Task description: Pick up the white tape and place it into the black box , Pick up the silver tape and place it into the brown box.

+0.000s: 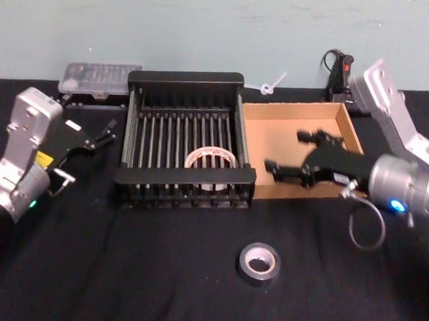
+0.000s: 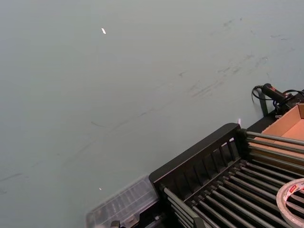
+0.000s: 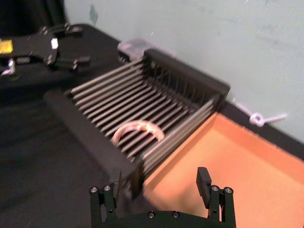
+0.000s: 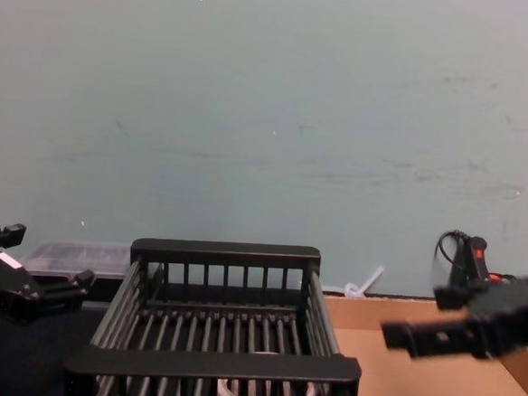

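The thin white ring of tape (image 1: 210, 160) already lies flat on the bars inside the black slatted plastic crate (image 1: 186, 78), so the first half looks done. What remains is the small thick roll of grey-silver tape (image 1: 259, 262), lying flat with its hole upward on the black desk (image 1: 122, 271), in front of the crate and well apart from it.

The right hand (image 1: 294, 154) hangs over the shallow brown cardboard tray (image 1: 349, 128), its fingers spread wide and holding nothing. From that hand the silver roll lies back toward the robot and slightly to its left, lower down on the desk. The left hand (image 1: 100, 136) sits out beyond the crate's left side, fingers parted and empty, clearly farther from the roll. I'd judge the right arm the one to fetch it, drawing back and descending over the roll.
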### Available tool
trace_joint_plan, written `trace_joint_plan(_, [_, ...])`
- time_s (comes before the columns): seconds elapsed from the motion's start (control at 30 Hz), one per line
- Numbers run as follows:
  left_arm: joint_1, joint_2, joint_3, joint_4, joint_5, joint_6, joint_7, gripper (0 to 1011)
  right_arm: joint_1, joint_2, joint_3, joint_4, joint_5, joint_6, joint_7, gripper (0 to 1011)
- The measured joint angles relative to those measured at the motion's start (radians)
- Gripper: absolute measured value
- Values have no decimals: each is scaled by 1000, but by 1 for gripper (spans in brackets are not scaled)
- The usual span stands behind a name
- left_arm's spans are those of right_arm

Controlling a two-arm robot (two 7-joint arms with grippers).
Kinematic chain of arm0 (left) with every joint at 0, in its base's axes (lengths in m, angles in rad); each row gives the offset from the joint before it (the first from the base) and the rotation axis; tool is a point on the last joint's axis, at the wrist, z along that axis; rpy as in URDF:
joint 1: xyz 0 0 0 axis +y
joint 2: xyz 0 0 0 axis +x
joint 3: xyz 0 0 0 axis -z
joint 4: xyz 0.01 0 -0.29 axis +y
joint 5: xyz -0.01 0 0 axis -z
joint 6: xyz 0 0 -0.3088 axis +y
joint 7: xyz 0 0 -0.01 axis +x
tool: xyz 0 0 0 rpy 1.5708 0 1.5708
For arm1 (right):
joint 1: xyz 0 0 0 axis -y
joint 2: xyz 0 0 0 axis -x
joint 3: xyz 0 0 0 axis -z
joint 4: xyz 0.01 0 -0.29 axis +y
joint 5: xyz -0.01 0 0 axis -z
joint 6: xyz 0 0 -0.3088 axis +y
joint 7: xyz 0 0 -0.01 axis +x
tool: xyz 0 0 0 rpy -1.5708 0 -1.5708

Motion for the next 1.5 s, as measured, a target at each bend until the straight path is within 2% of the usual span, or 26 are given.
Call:
trace_joint_plan(0.17, [0, 0, 0, 0, 0, 0, 0, 1001, -49, 54, 1, -51, 21, 25, 12, 1002])
trace_joint_plan(0.3, [0, 0, 0, 0, 0, 0, 0, 1001, -74, 102, -17, -80, 29, 41, 34, 1002])
trace_joint_plan(0.63, [0, 0, 0, 0, 0, 0, 0, 1002, -71, 160, -84, -91, 34, 60, 89, 1003])
trace_joint_plan(0.93, [0, 0, 0, 0, 0, 0, 0, 1001, -43, 163, -134, -62, 38, 69, 107, 1002])
trace_joint_plan(1.23, [0, 0, 0, 0, 0, 0, 0, 1001, -9, 144, -181, -12, 37, 77, 103, 1002])
trace_joint_plan(1.5, [0, 0, 0, 0, 0, 0, 0, 1001, 9, 136, -203, 9, 31, 79, 105, 1002])
